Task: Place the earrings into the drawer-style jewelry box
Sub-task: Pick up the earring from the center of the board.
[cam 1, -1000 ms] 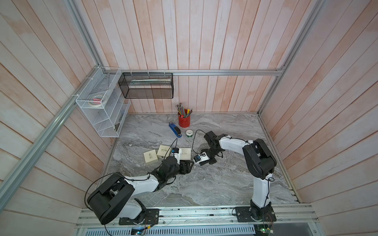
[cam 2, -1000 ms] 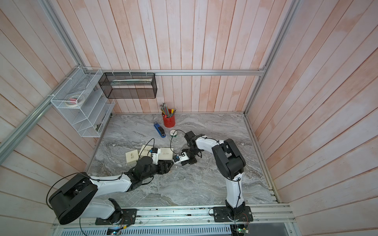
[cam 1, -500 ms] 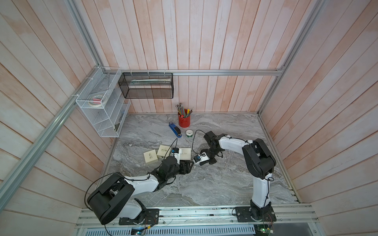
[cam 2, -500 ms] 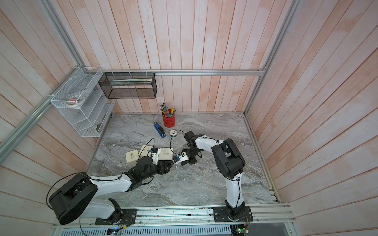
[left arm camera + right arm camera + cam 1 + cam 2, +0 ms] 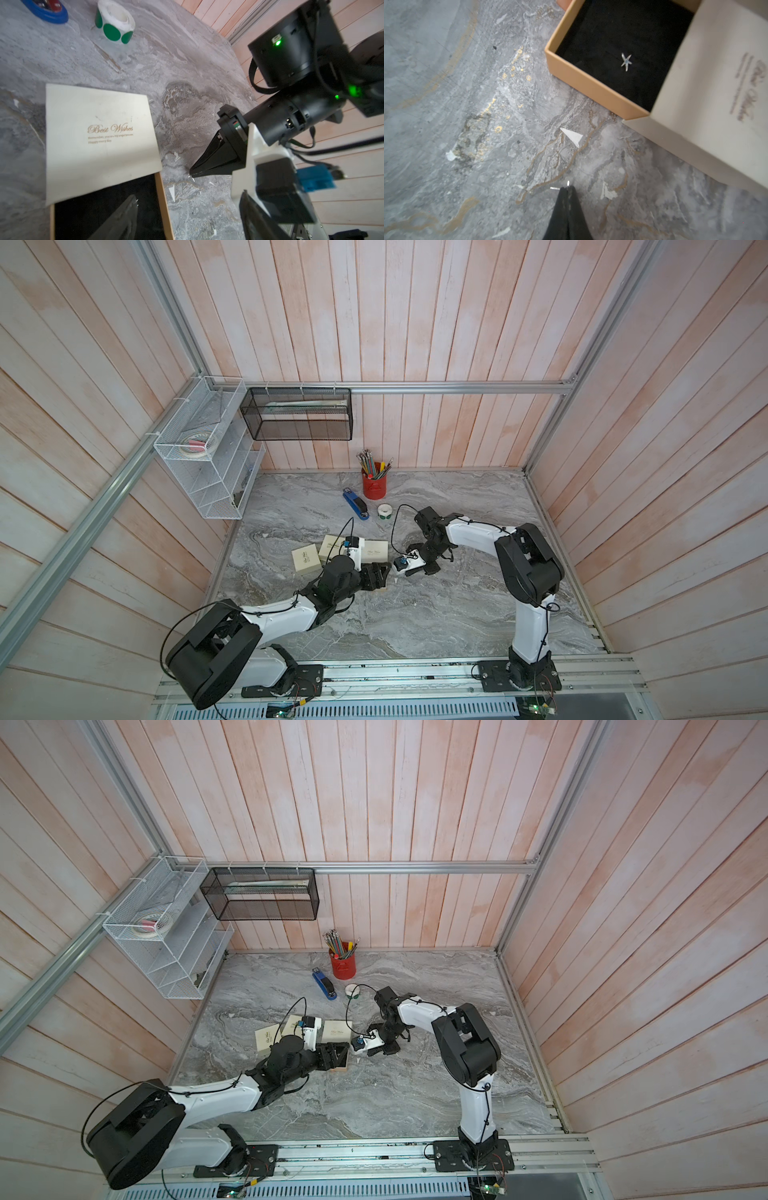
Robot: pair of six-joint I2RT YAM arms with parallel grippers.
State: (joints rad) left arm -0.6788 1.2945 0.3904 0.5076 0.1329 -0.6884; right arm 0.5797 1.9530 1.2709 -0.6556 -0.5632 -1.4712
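The drawer-style jewelry box (image 5: pixel 97 133) is a cream sleeve printed "Best Wishes". Its tan drawer (image 5: pixel 583 83) is pulled out and lined in black. One star-shaped silver earring (image 5: pixel 626 61) lies on the lining. My right gripper (image 5: pixel 566 188) is shut just above the marble, beside the drawer. A tiny silver earring (image 5: pixel 568 183) is pinched at its tips. The same tips show in the left wrist view as the right gripper (image 5: pixel 192 173). My left gripper (image 5: pixel 187 220) is open at the drawer's end. One of its fingers (image 5: pixel 122 218) is over the black lining, the other beyond the drawer wall.
Two closed cream boxes (image 5: pixel 306 559) (image 5: pixel 332 546) sit left of the open one. Behind are a green sticker roll (image 5: pixel 384 511), a blue stapler (image 5: pixel 355 504) and a red pencil cup (image 5: pixel 374 485). A white wire shelf (image 5: pixel 203 472) and a black mesh basket (image 5: pixel 299 414) hang on the walls.
The right gripper's jaws have closed fully. Only the left arm has visibly shifted.
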